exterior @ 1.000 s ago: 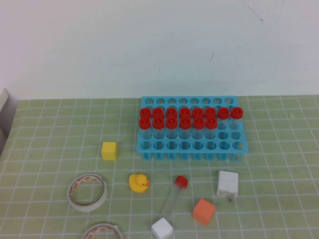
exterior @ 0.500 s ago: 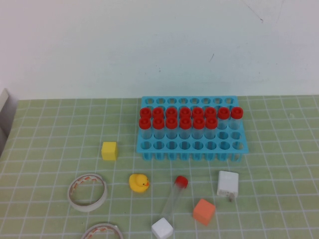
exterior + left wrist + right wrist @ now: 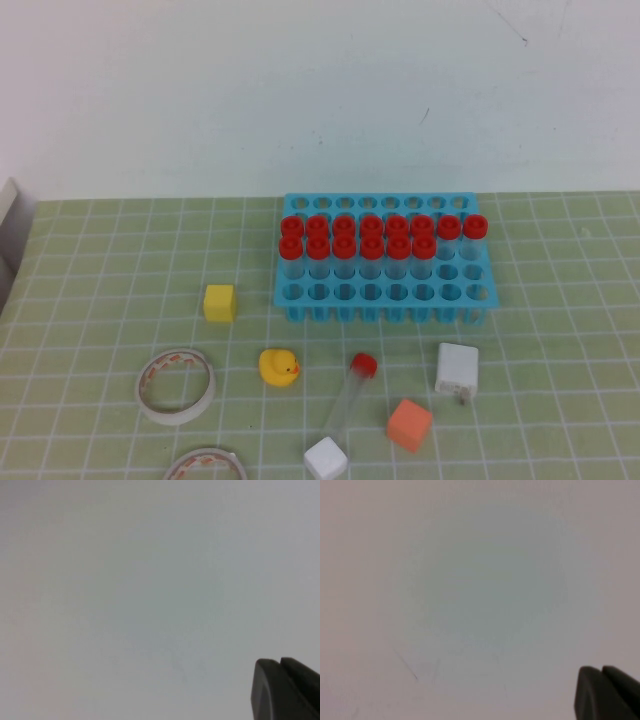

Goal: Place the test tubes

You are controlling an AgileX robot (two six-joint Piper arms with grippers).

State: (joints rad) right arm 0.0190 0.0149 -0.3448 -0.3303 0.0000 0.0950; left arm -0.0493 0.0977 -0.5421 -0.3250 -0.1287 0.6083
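Observation:
A blue tube rack (image 3: 382, 291) stands at the middle of the green mat, with several red-capped tubes (image 3: 371, 246) upright in its two middle rows. One loose red-capped test tube (image 3: 349, 393) lies on the mat in front of the rack, its cap toward the rack. Neither arm appears in the high view. My left gripper (image 3: 278, 666) is shut and empty, facing a blank white wall. Facing the same bare wall, my right gripper (image 3: 600, 672) is also shut with nothing in it.
Near the loose tube lie a yellow duck (image 3: 279, 367), a white cube (image 3: 326, 460), an orange cube (image 3: 410, 425) and a white charger (image 3: 457, 371). A yellow cube (image 3: 220, 303) and two tape rolls (image 3: 176, 385) sit to the left.

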